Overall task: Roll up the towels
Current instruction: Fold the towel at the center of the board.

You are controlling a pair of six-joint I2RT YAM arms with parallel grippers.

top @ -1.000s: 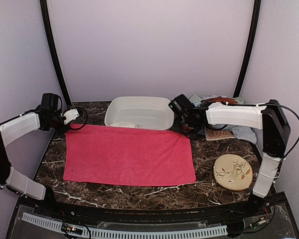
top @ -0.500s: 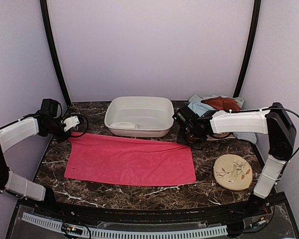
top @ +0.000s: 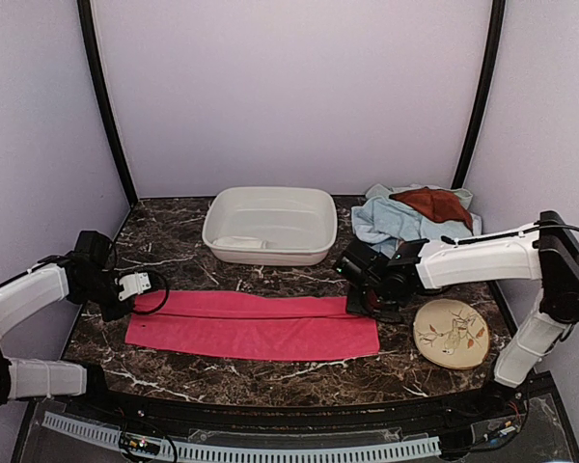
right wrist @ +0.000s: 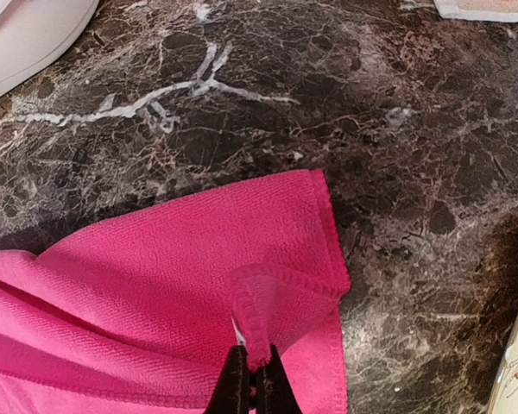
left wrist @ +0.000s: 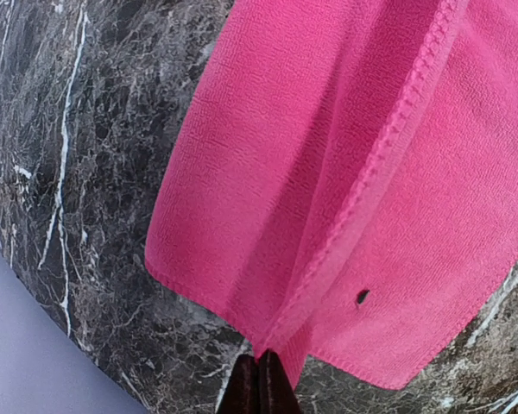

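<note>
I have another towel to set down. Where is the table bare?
Bare marble lies between the basin and the pink towel, along the near edge before that towel, and left of the basin. The right side is crowded: towel pile, round disc, right arm.

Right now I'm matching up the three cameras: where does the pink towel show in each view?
Top external: the pink towel lies folded in a long strip across the near table.
Left wrist: pink towel fills the upper right, edge pinched by the left claw, bottom centre.
Right wrist: pink towel fills the lower left, corner pinched by the right claw.
Shared landmark: the veined dark marble table.
</note>
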